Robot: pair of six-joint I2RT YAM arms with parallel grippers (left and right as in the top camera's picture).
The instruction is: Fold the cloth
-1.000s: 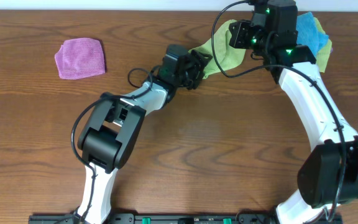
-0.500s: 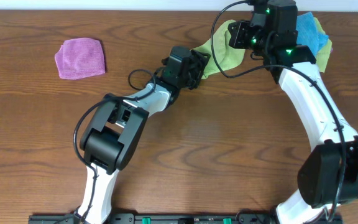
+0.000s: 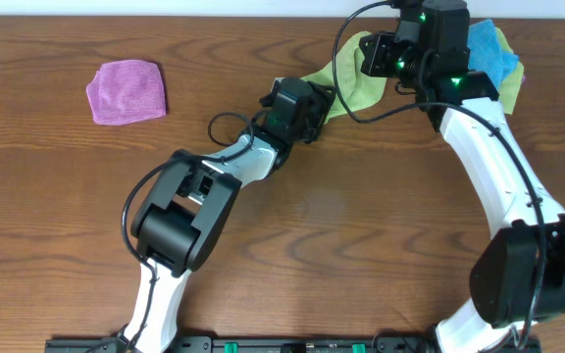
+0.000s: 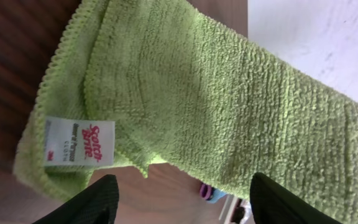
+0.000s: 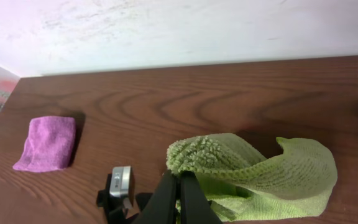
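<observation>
Broadly, the dark wood-grain tabletop (image 3: 341, 226) shows in every view. The two white arms meet near the upper middle of the overhead frame, where the cloth (image 3: 353, 86) hangs loosely from the right one alone.

The step in hand looks like the opening of the fold. One edge is lifted, and a second corner has to be caught before anything can be laid over.

The right fingers (image 5: 166, 196) are pressed together and appear clamped on the cloth's near edge. They hold it up in a loose, drooping wave above the wood.

The left fingers (image 4: 98, 202) stand well apart at the bottom of their view, with nothing between them. The cloth's doubled-over corner lies just ahead of them. The next move probably calls for them to advance onto that corner and close, catching both layers without dragging the pile.

The cloth is lime-green looped microfibre with a stitched hem, soft and limp.

A bright blue cloth (image 3: 484, 49) lies at the upper right. I cannot tell whether the green rim around it is the same piece.

A folded purple cloth (image 3: 126, 91) sits well apart at the upper left.

Smallest is the white Scotch-Brite label (image 4: 79, 142), sewn at the corner.
</observation>
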